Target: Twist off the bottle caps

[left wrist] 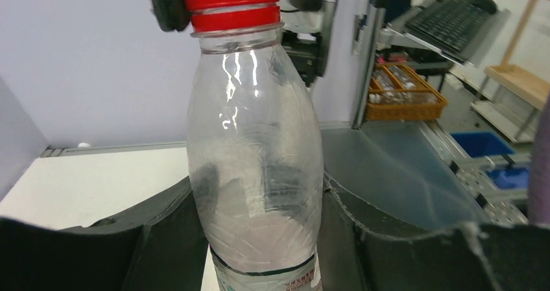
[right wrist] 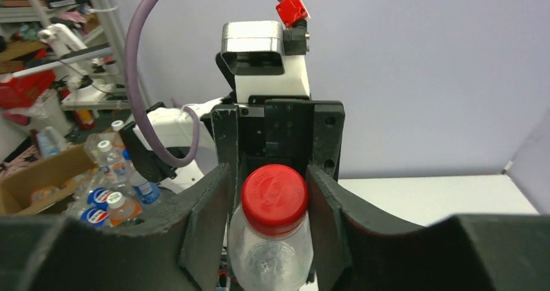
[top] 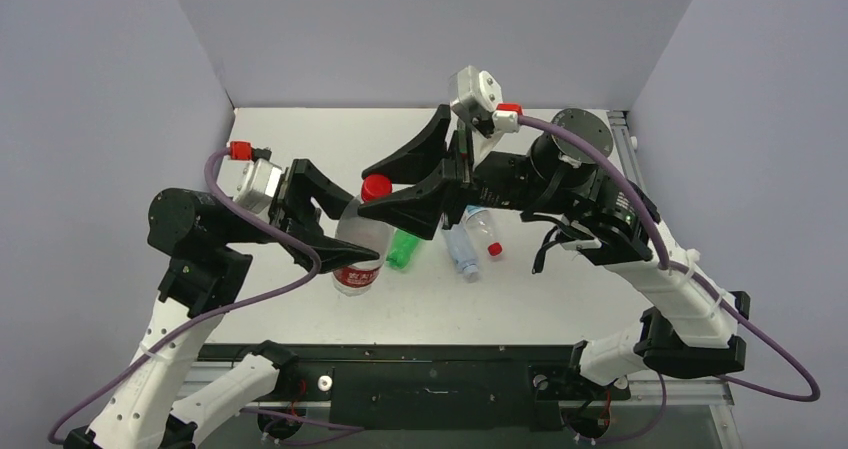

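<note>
My left gripper [top: 358, 234] is shut on a clear bottle with a red label [top: 355, 269] and holds it upright above the table; its jaws press the bottle's body in the left wrist view [left wrist: 256, 142]. The bottle's red cap [top: 376, 186] sits on its neck. My right gripper [top: 380, 188] reaches in from the right and is opening around that cap. In the right wrist view the cap [right wrist: 274, 197] sits between the two pads, tight against the right pad. The cap also shows at the top of the left wrist view [left wrist: 230, 6].
A green bottle [top: 405, 250], a pale clear bottle [top: 460, 252] and another clear bottle [top: 481, 223] lie on the white table [top: 300, 139] just right of the held bottle. A red cap [top: 495, 250] sits on the last of them. Grey walls close three sides.
</note>
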You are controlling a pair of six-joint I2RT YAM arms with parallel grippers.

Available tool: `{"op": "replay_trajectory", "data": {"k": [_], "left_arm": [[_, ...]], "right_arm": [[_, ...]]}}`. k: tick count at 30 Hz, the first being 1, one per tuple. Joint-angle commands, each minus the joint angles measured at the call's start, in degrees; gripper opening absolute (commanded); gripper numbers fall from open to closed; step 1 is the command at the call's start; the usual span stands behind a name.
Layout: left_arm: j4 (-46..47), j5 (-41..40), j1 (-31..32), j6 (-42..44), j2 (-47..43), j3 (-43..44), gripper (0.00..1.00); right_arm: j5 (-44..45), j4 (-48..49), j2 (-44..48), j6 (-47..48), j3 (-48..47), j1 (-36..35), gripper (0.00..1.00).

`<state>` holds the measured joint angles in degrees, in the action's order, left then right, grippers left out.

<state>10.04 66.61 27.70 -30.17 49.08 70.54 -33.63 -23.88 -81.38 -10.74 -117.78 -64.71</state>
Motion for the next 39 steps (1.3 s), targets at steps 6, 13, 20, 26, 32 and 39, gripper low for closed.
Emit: {"op": "replay_trajectory", "data": {"k": [6, 13, 20, 26, 32, 39], "left_arm": [[-14.4, -26.0, -0.5, 22.9, -1.7, -0.3, 0.00], [-15.2, -33.7, -0.5, 28.7, -3.1, -2.8, 0.00], [-15.8, -33.2, -0.5, 29.5, -3.9, -3.8, 0.00], [-15.3, -32.2, -0.5, 29.0, -3.9, -4.1, 0.00], [-15.1, -31.7, -0.5, 29.0, -4.2, -4.7, 0.00], [-13.8, -27.7, -0.5, 27.1, -4.5, -4.7, 0.00]], "right_arm": [[43.0, -5.3, 0.8, -4.6, -2.3, -5.3, 0.79], [59.6, -14.9, -12.0, -2.0, -17.5, -10.5, 0.75], [60.8, -10.6, -11.8, -1.8, -15.1, -10.5, 0.56], [59.5, -8.8, -11.6, -2.2, -13.5, -10.1, 0.39], [56.1, -7.8, -11.7, -3.4, -12.5, -8.9, 0.22], [42.8, -6.4, -8.8, -3.0, -9.2, -4.9, 0.00]]}}
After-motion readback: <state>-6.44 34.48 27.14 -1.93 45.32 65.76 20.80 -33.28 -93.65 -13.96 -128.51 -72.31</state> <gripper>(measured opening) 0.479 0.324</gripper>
